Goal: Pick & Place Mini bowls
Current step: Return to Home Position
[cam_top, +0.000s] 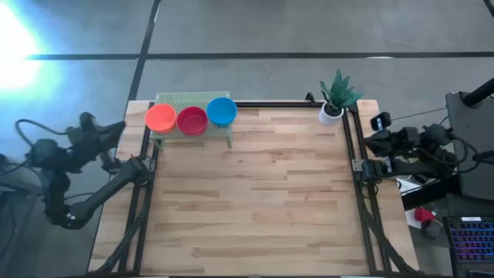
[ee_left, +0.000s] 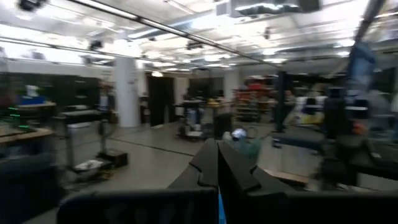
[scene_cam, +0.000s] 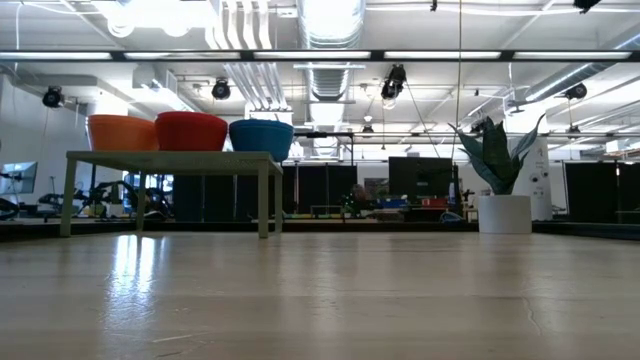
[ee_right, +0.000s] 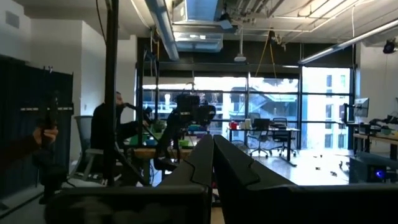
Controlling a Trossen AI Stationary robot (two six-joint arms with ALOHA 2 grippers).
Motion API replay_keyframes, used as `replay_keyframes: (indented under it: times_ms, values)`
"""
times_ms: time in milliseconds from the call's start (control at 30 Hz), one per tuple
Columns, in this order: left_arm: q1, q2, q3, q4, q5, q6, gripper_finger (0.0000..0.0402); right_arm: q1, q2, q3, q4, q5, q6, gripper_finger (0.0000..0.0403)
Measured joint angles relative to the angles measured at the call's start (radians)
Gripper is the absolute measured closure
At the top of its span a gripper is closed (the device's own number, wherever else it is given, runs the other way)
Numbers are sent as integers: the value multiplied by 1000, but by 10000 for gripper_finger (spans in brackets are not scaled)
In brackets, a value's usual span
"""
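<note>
Three mini bowls stand in a row on a small green stand at the table's far left: an orange bowl (cam_top: 160,117) (scene_cam: 122,132), a red bowl (cam_top: 192,120) (scene_cam: 191,131) and a blue bowl (cam_top: 221,111) (scene_cam: 261,139). Each rests on its base on the stand (cam_top: 189,100) (scene_cam: 170,158). My left gripper (ee_left: 218,163) is shut and moving high up off the table's left edge (cam_top: 116,127). My right gripper (ee_right: 213,158) is shut and moving high up at the table's right edge (cam_top: 369,143). Neither is near the bowls.
A white pot with a green plant (cam_top: 335,99) (scene_cam: 502,190) stands at the table's far right corner. The wooden table top (cam_top: 255,201) spreads out in front of the stand. A keyboard (cam_top: 472,245) and loose items lie beyond the right edge. A person (ee_right: 109,134) sits in the room behind.
</note>
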Motion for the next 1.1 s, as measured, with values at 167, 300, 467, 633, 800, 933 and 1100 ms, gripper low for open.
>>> replay_keyframes:
  times_ms: [167, 300, 467, 633, 800, 933, 1100]
  values:
    - [0, 0, -119, 110, 87, -14, 401, 0, 0, -90, 66, 0, 1, 394]
    - [0, 0, -212, 201, 105, -14, 401, 0, -1, -128, 94, 1, -4, 394]
    - [0, 0, -341, 347, 198, -50, 402, 0, -1, -159, 126, 0, -1, 394]
    - [0, 0, -468, 488, 280, -110, 402, 0, -2, -192, 143, 1, 2, 394]
    - [0, 0, -579, 594, 350, -119, 402, 0, -2, -230, 175, -1, 1, 394]
    - [0, 0, -649, 650, 422, -150, 402, 0, -2, -280, 211, -34, 3, 394]
    - [0, 0, -713, 690, 487, -165, 402, 0, -2, -354, 284, -59, 24, 394]
